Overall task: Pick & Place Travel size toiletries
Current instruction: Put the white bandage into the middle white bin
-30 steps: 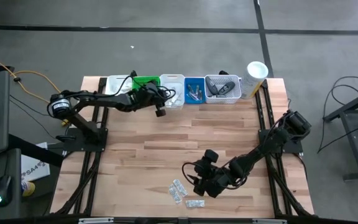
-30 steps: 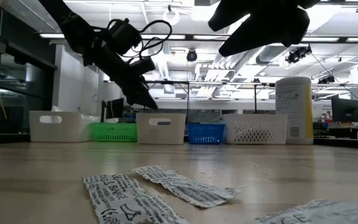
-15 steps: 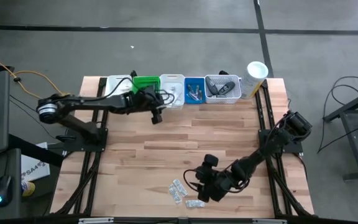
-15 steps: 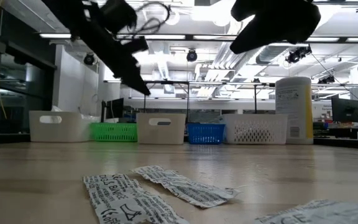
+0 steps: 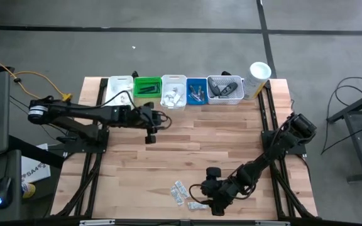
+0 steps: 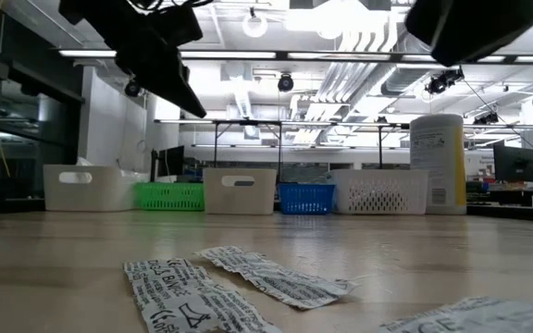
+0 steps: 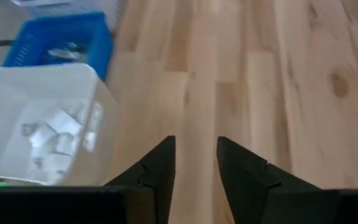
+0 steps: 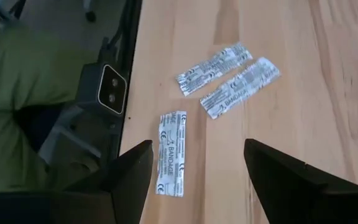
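— Where are the claws?
— Right claw open above a bandage sachet, lower centre. Left claw empty, slightly parted, near the white bin.

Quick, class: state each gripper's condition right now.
Left gripper: open a little, holding nothing, over bare table by the bins.
Right gripper: open, empty, above the bandage sachets.

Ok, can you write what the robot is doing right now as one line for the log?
left hand: empty, near white bin | right hand: open, above bandage sachets | three sachets on table
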You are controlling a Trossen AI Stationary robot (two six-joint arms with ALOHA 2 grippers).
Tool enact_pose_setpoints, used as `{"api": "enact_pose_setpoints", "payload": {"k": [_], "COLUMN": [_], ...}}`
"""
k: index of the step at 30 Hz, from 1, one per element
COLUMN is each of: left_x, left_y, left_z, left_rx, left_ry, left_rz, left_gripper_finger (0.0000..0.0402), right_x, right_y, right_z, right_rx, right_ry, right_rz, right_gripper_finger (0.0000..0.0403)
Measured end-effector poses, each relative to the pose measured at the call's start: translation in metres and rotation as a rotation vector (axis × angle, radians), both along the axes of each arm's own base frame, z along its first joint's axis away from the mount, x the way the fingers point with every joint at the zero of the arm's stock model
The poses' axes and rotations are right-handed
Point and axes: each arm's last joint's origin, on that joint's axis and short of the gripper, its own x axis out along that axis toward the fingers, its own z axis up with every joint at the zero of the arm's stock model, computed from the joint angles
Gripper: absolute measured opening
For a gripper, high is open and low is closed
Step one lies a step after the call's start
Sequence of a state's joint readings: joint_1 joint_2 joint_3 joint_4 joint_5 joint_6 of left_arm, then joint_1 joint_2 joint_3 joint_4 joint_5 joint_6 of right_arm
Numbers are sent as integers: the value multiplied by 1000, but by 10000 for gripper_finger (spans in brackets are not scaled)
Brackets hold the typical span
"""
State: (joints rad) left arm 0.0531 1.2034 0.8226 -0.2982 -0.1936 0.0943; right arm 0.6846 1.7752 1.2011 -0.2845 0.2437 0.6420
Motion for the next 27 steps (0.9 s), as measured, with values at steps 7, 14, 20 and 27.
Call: {"api": "enact_pose_setpoints", "payload": {"k": [7,14,20,27], "left_x": [-4,-7,-7,-7], "left_y": [-11,-11,-11,-11], "left_z": [-5,-8,-9,-9], "left_rx": [-40,-46,-47,-45], "left_ry": [56,98,107,107], "left_rz": [-4,18,22,23], "left_gripper_finger": [116,116,116,116], "right_x": [6,11,29,43], "right_y": [-6,-2,9,21], "right_z": [0,-3,-23,-36], "right_rx": [13,-24,-43,-65], "right_ry": [10,-35,9,26], "right_rz": [42,135,235,301], "right_gripper_finger": [246,246,246,246]}}
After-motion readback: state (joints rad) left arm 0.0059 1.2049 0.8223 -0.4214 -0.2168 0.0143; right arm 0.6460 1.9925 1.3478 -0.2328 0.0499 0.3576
